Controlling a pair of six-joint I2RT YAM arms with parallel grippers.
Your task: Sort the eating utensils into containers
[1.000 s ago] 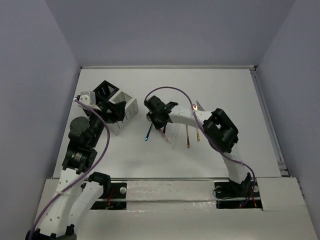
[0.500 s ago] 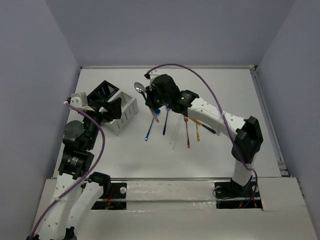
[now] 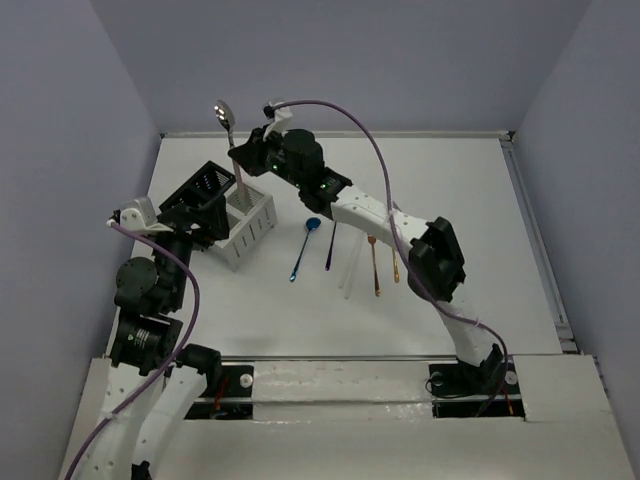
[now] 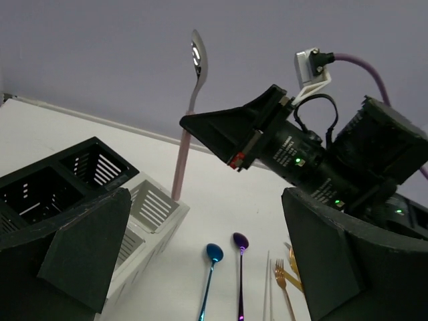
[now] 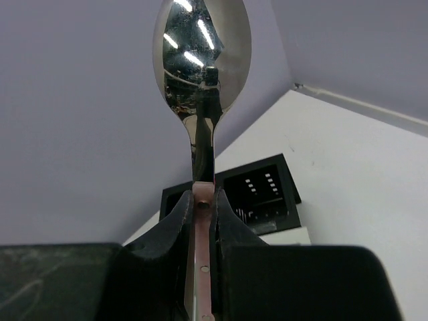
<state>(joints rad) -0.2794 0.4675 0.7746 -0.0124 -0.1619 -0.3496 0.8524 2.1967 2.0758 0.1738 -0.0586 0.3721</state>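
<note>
My right gripper (image 3: pixel 250 160) is shut on a silver spoon (image 3: pixel 224 112) with a pink handle. It holds the spoon upright, bowl up, and the handle's lower end hangs above the white caddy (image 3: pixel 258 228). The left wrist view shows the spoon (image 4: pixel 198 53), the white caddy (image 4: pixel 152 212) and the black caddy (image 4: pixel 60 179). The right wrist view shows the fingers clamping the handle (image 5: pixel 202 208). My left gripper (image 3: pixel 198 215) is open and empty beside the black caddy (image 3: pixel 207 183). A blue spoon (image 3: pixel 303 248), a purple spoon (image 3: pixel 330 245), white chopsticks (image 3: pixel 352 270) and gold forks (image 3: pixel 375 265) lie on the table.
The utensils on the table show between my left fingers in the left wrist view: blue spoon (image 4: pixel 210 267), purple spoon (image 4: pixel 240 267), gold fork (image 4: pixel 283 284). Walls enclose the table at the back and both sides. A raised rail (image 3: pixel 535 240) runs along the right edge.
My right gripper has lifted the silver spoon off the table and carried it back and left to the white caddy, turning it upright. My left arm has drawn slightly left.
</note>
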